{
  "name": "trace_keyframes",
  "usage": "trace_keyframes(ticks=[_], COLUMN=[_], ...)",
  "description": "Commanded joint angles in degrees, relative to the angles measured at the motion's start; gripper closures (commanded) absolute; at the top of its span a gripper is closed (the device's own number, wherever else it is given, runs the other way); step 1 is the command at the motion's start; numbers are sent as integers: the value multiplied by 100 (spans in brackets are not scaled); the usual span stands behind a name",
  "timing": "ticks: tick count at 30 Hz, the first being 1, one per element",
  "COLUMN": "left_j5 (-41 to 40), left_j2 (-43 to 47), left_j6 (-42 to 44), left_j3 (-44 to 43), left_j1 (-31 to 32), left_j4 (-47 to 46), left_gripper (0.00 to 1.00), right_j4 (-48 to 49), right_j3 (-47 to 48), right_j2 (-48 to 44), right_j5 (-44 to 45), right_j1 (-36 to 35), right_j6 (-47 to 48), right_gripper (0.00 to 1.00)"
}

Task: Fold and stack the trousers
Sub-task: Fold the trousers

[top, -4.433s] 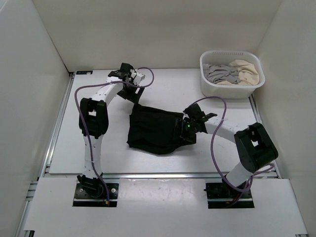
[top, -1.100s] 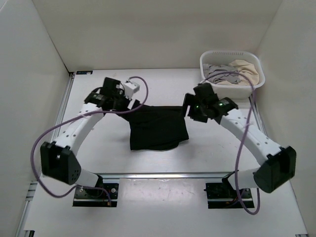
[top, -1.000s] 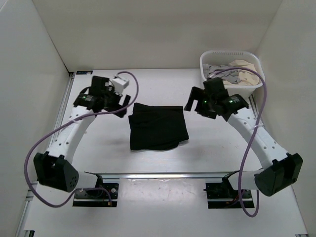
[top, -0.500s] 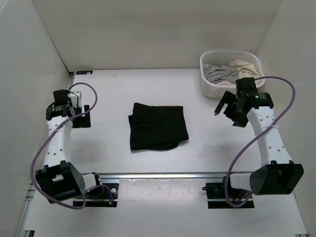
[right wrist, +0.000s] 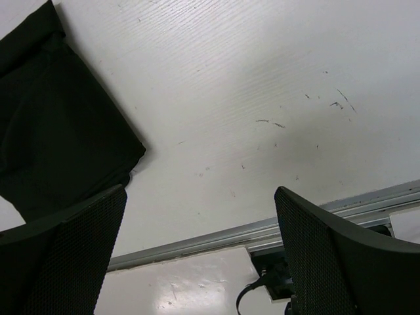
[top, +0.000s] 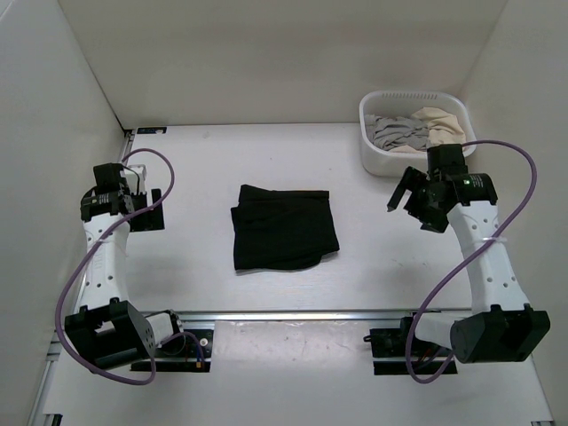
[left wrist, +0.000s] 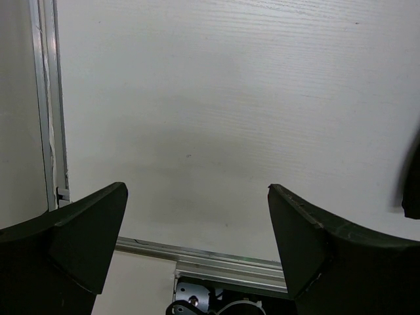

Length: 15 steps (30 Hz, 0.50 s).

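- The left gripper [top: 145, 213] sits near the left edge of the table [top: 204, 160], well apart from the trousers. A second ago it was just beside their far left corner.
- Its wrist view shows the left gripper [left wrist: 197, 190] spread wide with nothing between the fingers, only bare table and the rail [left wrist: 51, 98] below. A dark blur at the right edge is too unclear to name.
- The trousers [top: 284, 226] lie at the middle of the table, folded into a flat, roughly square packet. About four seconds ago they were a looser heap with the right gripper on them and the left just beside them. In the last second they have not shifted.
- The right gripper [top: 401, 189] hangs right of the trousers, just in front of the basket [top: 366, 120], having pulled back from the far right corner of the fabric.
- From its wrist camera the right gripper [right wrist: 200, 193] is likewise wide open and empty, with a corner of the trousers [right wrist: 52, 111] at the upper left.
- The basket holds a grey garment [top: 395, 131] and a beige garment [top: 444, 129], unchanged.
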<state>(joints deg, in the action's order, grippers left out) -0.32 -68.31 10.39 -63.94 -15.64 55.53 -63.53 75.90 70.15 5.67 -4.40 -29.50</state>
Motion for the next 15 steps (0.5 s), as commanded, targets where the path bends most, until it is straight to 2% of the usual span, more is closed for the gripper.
trace_keyframes(ticks=[1, 15], left_j5=[102, 49], left_j2=[117, 117], left_j6=[-64, -64], left_j3=[-66, -13], left_j1=[-27, -27], left_j4=[28, 28], left_gripper=[0, 0], right_j4=[-63, 25], right_j3=[-31, -189], right_j2=[-168, -168], right_j5=[48, 48], right_j1=[10, 10], right_j6=[102, 155], right_gripper=[1, 1])
